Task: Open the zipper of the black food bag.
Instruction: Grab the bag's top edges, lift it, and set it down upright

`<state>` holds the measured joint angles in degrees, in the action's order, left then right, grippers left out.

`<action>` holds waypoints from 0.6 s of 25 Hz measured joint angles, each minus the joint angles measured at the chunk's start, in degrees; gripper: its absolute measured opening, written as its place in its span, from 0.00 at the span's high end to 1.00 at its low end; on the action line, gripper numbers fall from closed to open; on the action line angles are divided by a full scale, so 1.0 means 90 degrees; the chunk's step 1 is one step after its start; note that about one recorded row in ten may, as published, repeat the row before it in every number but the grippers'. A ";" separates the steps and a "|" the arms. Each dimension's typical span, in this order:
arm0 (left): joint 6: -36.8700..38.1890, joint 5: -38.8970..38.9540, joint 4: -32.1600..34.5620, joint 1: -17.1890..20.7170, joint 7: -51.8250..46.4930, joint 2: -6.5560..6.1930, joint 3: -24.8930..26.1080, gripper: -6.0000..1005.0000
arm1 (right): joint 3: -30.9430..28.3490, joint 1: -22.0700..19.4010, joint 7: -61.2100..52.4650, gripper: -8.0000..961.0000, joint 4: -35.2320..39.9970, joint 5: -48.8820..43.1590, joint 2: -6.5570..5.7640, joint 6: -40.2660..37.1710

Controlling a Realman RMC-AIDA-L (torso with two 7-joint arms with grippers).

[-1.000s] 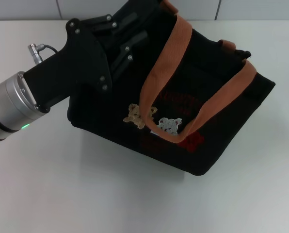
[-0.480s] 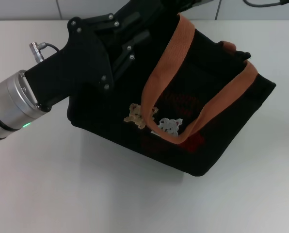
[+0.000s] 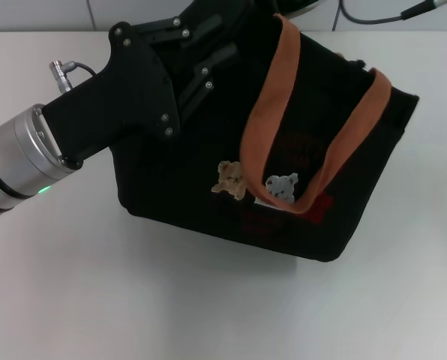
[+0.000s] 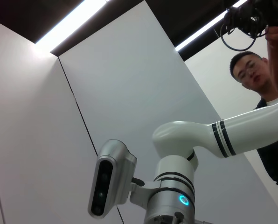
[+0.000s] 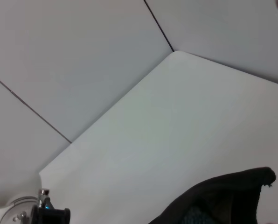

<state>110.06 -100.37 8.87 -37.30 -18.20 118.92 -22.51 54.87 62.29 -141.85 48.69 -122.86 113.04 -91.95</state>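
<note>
The black food bag (image 3: 201, 165) stands tilted on the white table (image 3: 133, 300), its side with the small bear pictures (image 3: 231, 178) facing me. One orange-brown handle lies draped over that side. My left gripper (image 3: 208, 45) reaches in from the left and grips the bag's upper far-left corner, black against black. The zipper cannot be made out along the top edge. Of the right arm only the gripper's dark end, a silver part and a cable (image 3: 373, 11) show at the far edge. In the right wrist view a corner of the bag (image 5: 223, 198) is visible.
The table's far edge meets a tiled wall (image 3: 43, 13). The left wrist view looks upward at my own right arm and its wrist camera and a person (image 4: 258, 79) standing nearby. Bare tabletop lies in front of and to the right of the bag.
The bag has swung and shifted to the right, its right end turning farther away. My left gripper moved slightly right with it. A cable of the right arm came into sight at the top.
</note>
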 joint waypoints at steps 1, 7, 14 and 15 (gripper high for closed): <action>0.0000 0.0000 0.0000 -0.0003 0.0000 0.0000 0.0000 0.81 | 0.0131 0.0038 0.0000 0.52 -0.0046 -0.0004 0.0013 0.0063; 0.0001 -0.0001 0.0001 -0.0005 0.0006 0.0000 0.0001 0.81 | 0.0439 0.0066 0.0116 0.56 0.0055 -0.0267 0.0089 0.0220; 0.0006 0.0027 0.0000 0.0034 0.0012 0.0000 0.0008 0.82 | 0.0422 -0.0391 0.0414 0.68 0.0889 -0.0284 0.0313 0.0222; 0.0007 0.0041 -0.0001 0.0043 0.0012 -0.0001 0.0016 0.82 | 0.0411 -0.0467 0.0429 0.71 0.0993 -0.0273 0.0341 0.0223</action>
<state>110.12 -100.00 8.86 -36.91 -18.09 118.91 -22.36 58.57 58.09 -137.99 57.62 -125.32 116.11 -89.94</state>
